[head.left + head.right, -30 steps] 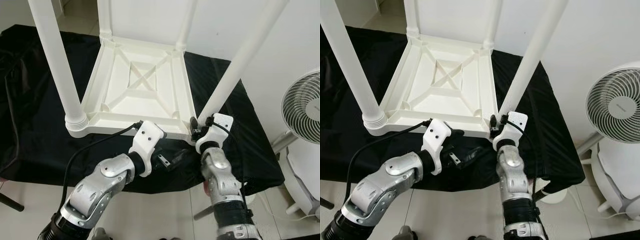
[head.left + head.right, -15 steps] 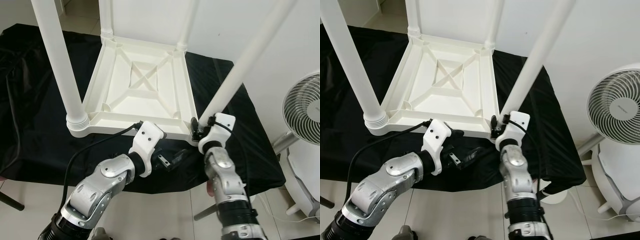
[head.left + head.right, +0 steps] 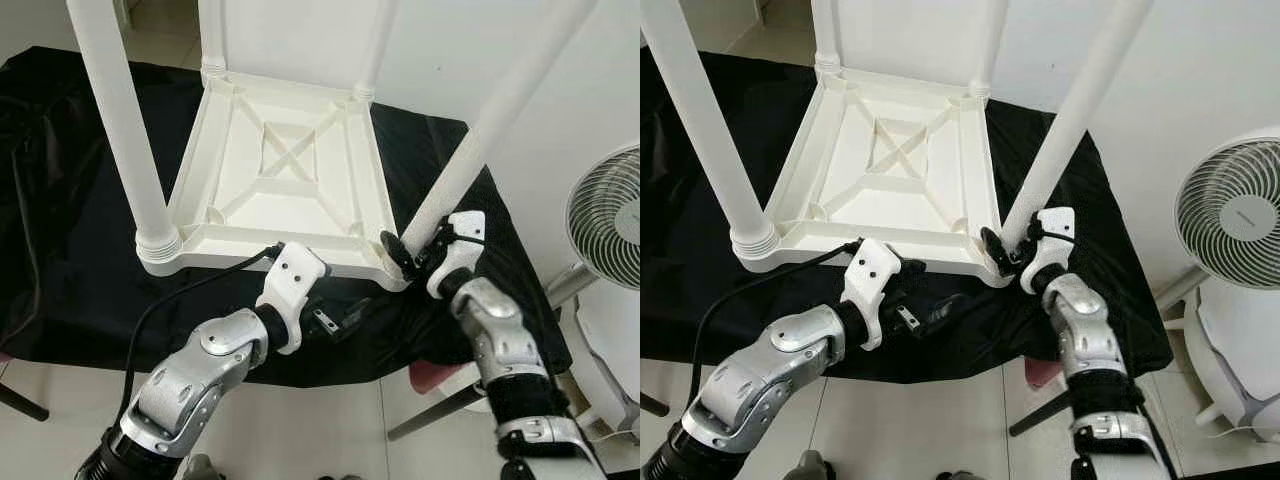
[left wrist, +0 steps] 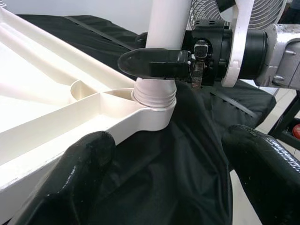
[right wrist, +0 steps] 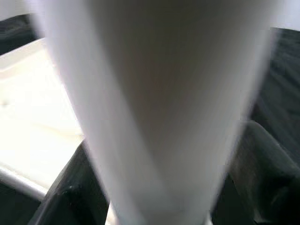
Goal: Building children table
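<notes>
Apparently near completion: the white tabletop (image 3: pixel 280 180) lay upside down on the black-draped desk (image 3: pixel 60 260) with four legs upright — the right gripper (image 3: pixel 1006 246) clamped the near-right leg (image 3: pixel 1055 140) at its socket, probably seating it; the left gripper (image 4: pixel 164 154) hovered open beside that corner.

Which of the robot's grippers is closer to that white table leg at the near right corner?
The right. The right gripper is clamped around the leg just above its socket. The left gripper hovers open beside that corner, over the black cloth, short of the leg.
</notes>
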You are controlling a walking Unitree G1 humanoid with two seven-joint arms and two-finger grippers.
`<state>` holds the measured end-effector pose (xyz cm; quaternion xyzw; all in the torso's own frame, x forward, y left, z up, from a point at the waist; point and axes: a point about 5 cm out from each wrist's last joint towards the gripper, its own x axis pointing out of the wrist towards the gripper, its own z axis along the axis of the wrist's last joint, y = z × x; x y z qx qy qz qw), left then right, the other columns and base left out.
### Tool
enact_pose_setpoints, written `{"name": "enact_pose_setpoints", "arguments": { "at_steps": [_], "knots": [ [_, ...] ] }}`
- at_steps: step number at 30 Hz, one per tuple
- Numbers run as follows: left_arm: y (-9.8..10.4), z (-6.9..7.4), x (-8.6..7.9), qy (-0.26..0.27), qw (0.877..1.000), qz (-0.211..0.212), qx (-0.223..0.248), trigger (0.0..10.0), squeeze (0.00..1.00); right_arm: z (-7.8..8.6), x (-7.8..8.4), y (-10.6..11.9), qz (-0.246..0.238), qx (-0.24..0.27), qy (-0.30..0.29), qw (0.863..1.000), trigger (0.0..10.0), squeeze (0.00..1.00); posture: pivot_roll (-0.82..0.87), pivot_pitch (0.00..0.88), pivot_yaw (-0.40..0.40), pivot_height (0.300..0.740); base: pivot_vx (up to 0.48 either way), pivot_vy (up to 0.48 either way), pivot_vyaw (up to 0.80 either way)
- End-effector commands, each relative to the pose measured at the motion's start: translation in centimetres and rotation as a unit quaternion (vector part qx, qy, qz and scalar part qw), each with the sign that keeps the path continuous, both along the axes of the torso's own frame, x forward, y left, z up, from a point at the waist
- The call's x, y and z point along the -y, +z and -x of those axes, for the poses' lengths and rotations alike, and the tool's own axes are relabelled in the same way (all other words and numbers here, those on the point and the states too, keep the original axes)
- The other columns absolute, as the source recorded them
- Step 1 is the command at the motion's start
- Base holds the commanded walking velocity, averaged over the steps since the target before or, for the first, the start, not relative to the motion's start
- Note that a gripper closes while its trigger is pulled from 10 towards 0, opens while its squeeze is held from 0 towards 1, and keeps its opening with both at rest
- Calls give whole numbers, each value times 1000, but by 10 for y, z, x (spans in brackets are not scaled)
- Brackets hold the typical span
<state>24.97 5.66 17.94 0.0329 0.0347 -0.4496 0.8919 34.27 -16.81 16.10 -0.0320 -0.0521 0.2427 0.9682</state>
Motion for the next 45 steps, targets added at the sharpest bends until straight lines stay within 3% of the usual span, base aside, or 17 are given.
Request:
{"name": "enact_pose_setpoints", "arguments": {
  "at_steps": [1,2,4,5,6,7,16,26,32,40,44,45],
  "knots": [
    [-1,1,2,-19,1000,-2,-1,10000,0,0,1,-5,8,-10,22,1000,10000,0,112,107,-133,740,0,0,0],
    [0,1,1,-19,1000,-3,1,10000,0,-3,-3,-7,28,-13,66,997,10000,0,115,105,-129,740,0,0,0],
    [0,0,1,-18,1000,-3,1,10000,0,-4,-5,-7,33,-15,79,996,10000,0,115,105,-129,740,0,0,0],
    [1,0,1,-18,1000,-4,2,10000,0,-5,-7,-8,38,-19,97,994,6627,0,115,105,-129,740,0,0,0],
    [1,0,0,-17,1000,-4,2,10000,0,-6,-9,-9,45,-23,110,993,824,0,115,105,-129,740,0,0,0],
    [1,0,0,-17,1000,-5,3,10000,0,-6,-9,-11,54,-28,116,991,0,0,115,105,-129,740,0,0,0],
    [1,0,-1,-13,1000,-6,3,10000,0,-7,-2,-20,59,-44,124,990,0,0,131,103,-128,740,0,0,0],
    [1,0,0,-16,1000,-5,0,10000,0,-10,7,-26,69,-54,24,996,0,0,115,109,-126,740,0,0,0],
    [0,1,1,-20,1000,-4,-2,10000,0,-8,0,-24,6,-62,-66,996,0,0,104,113,-124,740,0,0,0],
    [-1,1,3,-23,1000,-4,-3,10000,0,2,-18,-23,-33,-54,-173,983,0,0,95,113,-131,740,0,0,0],
    [-2,2,4,-24,1000,-2,-3,10000,0,13,-28,-27,-53,-60,-270,959,0,0,93,109,-136,740,0,0,0],
    [-2,2,4,-24,1000,-2,-3,10000,0,13,-28,-27,-53,-60,-270,959,0,0,93,109,-136,740,0,0,0]
  ]
}}
